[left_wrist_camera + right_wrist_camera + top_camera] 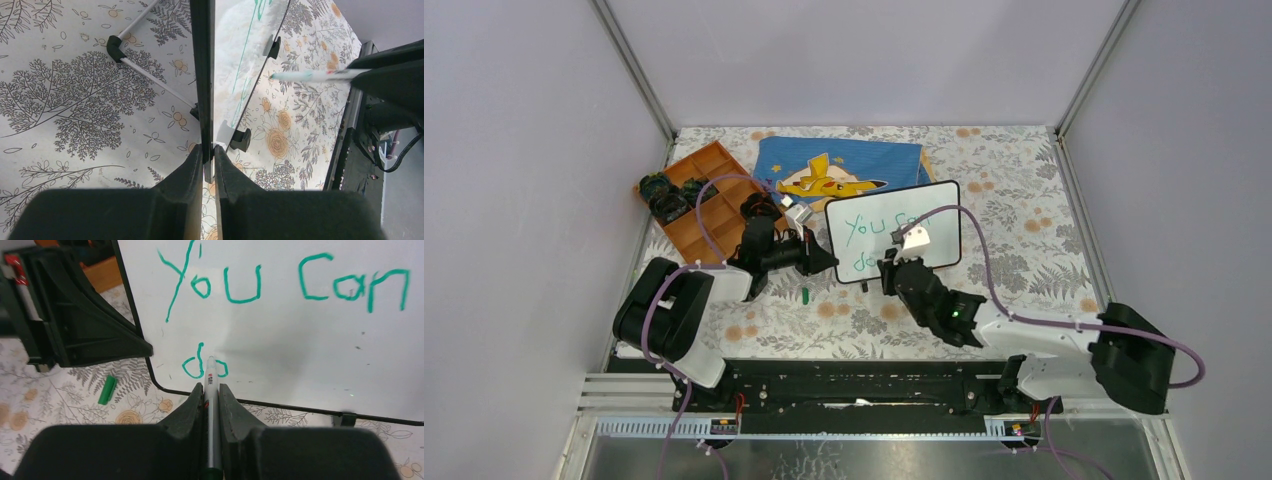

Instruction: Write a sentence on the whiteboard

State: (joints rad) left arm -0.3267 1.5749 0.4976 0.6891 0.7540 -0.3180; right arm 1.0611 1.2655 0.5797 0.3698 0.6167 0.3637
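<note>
The whiteboard [924, 212] stands tilted on the floral table, black-framed, with green words "You can" on top and "do" below [205, 365]. My left gripper [822, 262] is shut on the board's left edge [202, 90], jaws pinching the black frame. My right gripper [890, 268] is shut on a grey marker [210, 390], whose tip is off the board, near the "o" of "do". The marker also shows in the left wrist view [310, 76]. The board fills the right wrist view [300, 330].
A green marker cap [107, 390] lies on the table left of the board's lower corner, also in the top view [805, 294]. A blue Pikachu cloth [839, 170] lies behind the board. An orange compartment tray [699, 200] with dark parts sits at the back left.
</note>
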